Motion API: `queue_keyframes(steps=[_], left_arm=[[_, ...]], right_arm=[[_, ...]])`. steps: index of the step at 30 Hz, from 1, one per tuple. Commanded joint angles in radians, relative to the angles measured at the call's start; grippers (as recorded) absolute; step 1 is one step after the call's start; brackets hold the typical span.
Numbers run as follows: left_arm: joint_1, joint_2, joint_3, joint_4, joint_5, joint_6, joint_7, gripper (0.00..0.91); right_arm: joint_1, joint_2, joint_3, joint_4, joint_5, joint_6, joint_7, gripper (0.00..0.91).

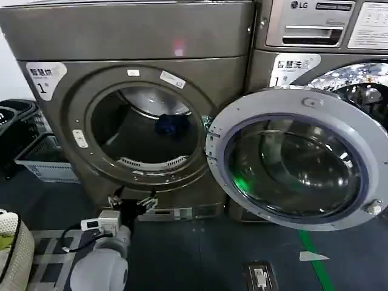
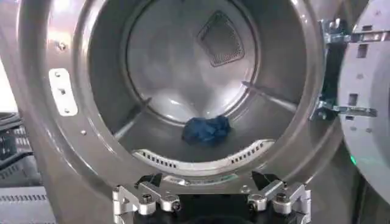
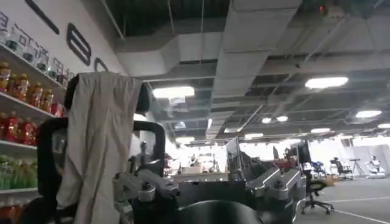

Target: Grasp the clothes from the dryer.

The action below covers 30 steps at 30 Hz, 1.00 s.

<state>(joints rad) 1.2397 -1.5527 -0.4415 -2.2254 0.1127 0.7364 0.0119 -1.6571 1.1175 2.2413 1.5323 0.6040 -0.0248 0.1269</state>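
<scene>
Dark floor [image 1: 200, 254] below bronze-grey dryer [image 1: 133, 42], door [image 1: 291, 160] swung wide at 3 o'clock. Blue clothes [image 2: 207, 129] deep inside drum. Left gripper [image 2: 211, 198] low before porthole, fingers [image 2: 139, 199] apart. Right gripper [image 3: 210, 189] elsewhere, fingers apart, empty.

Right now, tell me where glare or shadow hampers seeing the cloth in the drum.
Head view: the dryer drum is shadowed, the blue cloth a dark patch; reflections streak the open door glass. Left wrist view: the drum is evenly lit, the cloth clear beyond the open left pincer. Right wrist view: ceiling lamps glare.
</scene>
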Motion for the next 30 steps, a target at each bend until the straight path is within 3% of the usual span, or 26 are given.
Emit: queue_keyframes(steps=[1, 30], left_arm=[[0.001, 0.001, -0.001, 0.003, 0.001, 0.049, 0.001, 0.907], [-0.017, 0.005, -0.006, 0.008, 0.002, 0.049, 0.003, 0.907]], right_arm=[[0.000, 0.000, 0.000, 0.000, 0.001, 0.002, 0.001, 0.907], [0.008, 0.002, -0.008, 0.005, 0.001, -0.001, -0.003, 0.907]])
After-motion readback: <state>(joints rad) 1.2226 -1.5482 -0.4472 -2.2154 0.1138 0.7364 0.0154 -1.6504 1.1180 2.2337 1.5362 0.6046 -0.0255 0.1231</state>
